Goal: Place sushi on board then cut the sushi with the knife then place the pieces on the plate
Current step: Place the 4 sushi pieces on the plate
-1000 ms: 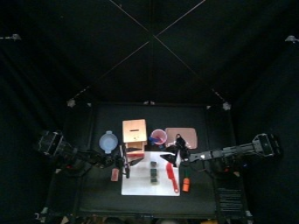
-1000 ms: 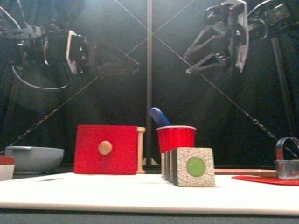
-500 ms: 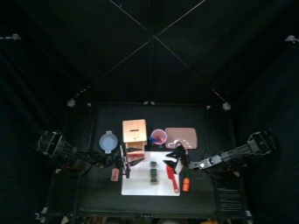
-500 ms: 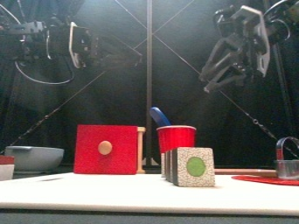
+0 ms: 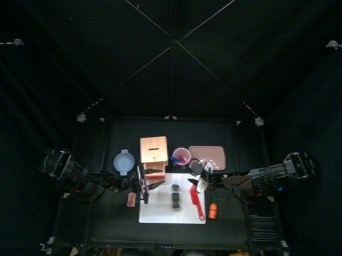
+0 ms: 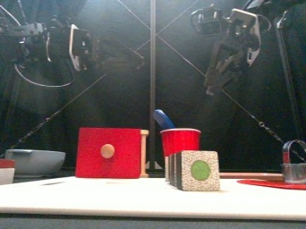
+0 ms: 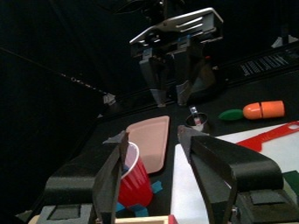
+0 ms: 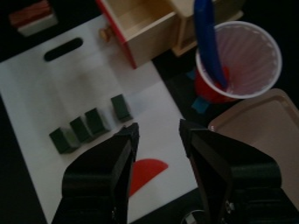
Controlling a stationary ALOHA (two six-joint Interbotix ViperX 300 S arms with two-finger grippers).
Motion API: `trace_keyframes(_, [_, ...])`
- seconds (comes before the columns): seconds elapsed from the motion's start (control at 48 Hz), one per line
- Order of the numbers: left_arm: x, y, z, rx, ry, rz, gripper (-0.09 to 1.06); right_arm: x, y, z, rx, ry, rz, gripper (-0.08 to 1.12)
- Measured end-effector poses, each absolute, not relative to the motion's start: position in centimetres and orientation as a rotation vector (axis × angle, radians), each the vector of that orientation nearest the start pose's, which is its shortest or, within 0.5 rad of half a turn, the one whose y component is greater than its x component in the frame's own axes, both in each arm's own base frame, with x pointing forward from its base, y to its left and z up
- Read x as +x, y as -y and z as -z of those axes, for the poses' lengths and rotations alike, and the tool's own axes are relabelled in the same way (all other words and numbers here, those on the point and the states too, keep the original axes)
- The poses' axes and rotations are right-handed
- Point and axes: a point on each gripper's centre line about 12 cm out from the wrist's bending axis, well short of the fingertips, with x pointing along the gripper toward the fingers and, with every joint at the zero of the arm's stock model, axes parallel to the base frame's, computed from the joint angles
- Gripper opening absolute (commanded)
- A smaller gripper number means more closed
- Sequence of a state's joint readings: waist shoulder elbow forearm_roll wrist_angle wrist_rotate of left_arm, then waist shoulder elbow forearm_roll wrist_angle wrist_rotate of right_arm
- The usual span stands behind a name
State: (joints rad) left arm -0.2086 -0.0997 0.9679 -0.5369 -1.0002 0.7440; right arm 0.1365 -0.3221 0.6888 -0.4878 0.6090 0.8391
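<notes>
The sushi roll (image 5: 174, 197) of dark green blocks lies on the white cutting board (image 5: 158, 210); from the front its pale end with a green centre (image 6: 199, 170) faces me. A red knife (image 5: 198, 205) lies at the board's right edge. The blue knife (image 6: 162, 118) stands in the red cup (image 6: 181, 141). My right gripper (image 5: 201, 172) hangs open and empty high above the board's back right corner, and its wrist view has the sushi blocks (image 8: 87, 127), cup (image 8: 239, 57) and pink plate (image 8: 263, 122) below. My left gripper (image 5: 143, 180) hovers open over the board's left edge.
The wooden box (image 6: 110, 153) with its red drawer front stands behind the board. A blue-grey bowl (image 6: 34, 161) sits at the left, a metal cutter (image 6: 295, 161) at the far right. An orange toy carrot (image 5: 213, 210) lies right of the board.
My right gripper has turned and come down a little. The left arm and the things on the table have stayed put.
</notes>
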Motion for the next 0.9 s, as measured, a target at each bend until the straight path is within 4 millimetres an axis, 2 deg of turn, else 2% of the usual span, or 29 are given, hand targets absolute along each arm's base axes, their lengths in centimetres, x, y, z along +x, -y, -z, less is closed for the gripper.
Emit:
trace_keyframes(0.146, [33.3, 1.8, -20.9, 0.411, 0.004, -0.247, 0.86, 31.1, -0.5, -21.7, 0.246, -0.983, 0.384, 0.8])
trace_keyframes(0.333, [33.3, 1.8, -20.9, 0.411, 0.004, -0.247, 0.86, 30.4, 0.3, -20.7, 0.25, -1.12, 0.488, 0.8])
trace_keyframes(0.646, [33.2, 1.8, -20.7, 0.414, -0.002, -0.245, 0.86, 30.2, -0.3, -18.4, 0.335, -1.264, 0.518, 0.8])
trace_keyframes(0.729, [33.2, 1.8, -20.5, 0.415, -0.006, -0.244, 0.86, 30.9, -0.6, -18.3, 0.345, -1.244, 0.487, 0.8])
trace_keyframes(0.896, [33.1, 1.7, -20.4, 0.415, -0.009, -0.244, 0.86, 33.7, -1.2, -19.9, 0.303, -1.117, 0.344, 0.8])
